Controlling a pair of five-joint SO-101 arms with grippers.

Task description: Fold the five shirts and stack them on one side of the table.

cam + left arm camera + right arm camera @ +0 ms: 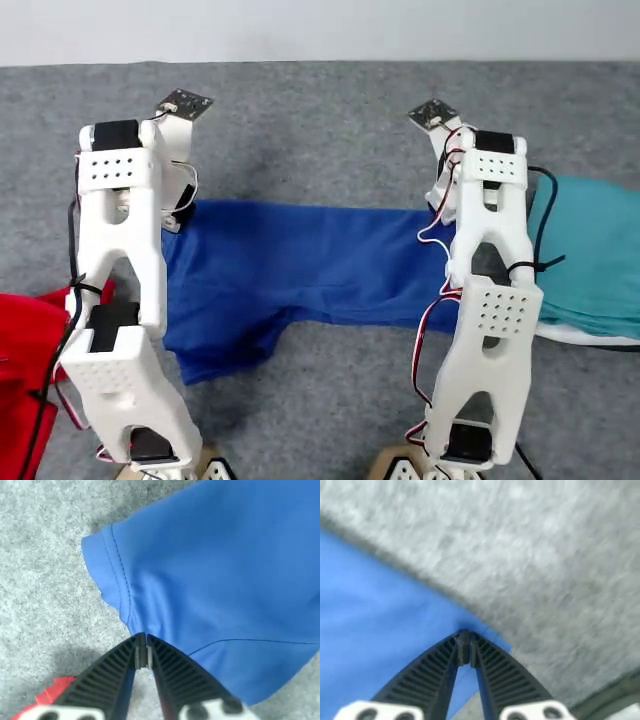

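A blue shirt (pixel 300 265) lies stretched across the middle of the grey table between the two arms. My left gripper (pixel 142 652) is shut on the blue shirt's (pixel 210 580) edge near a hemmed sleeve, at the shirt's left end. My right gripper (pixel 465 647) is shut on a corner of the blue shirt (pixel 375 630) at its right end. In the high view the left arm (pixel 125 230) stands over the shirt's left end and the right arm (pixel 490 250) over its right end. A red shirt (pixel 25 350) lies at the left edge, a teal shirt (pixel 590 255) at the right.
White fabric (pixel 590 338) shows under the teal shirt's near edge. A bit of red cloth (pixel 52 692) lies beside my left gripper. Grey carpet-like tabletop (pixel 320 120) stretches behind the shirt and in front of it (pixel 330 410).
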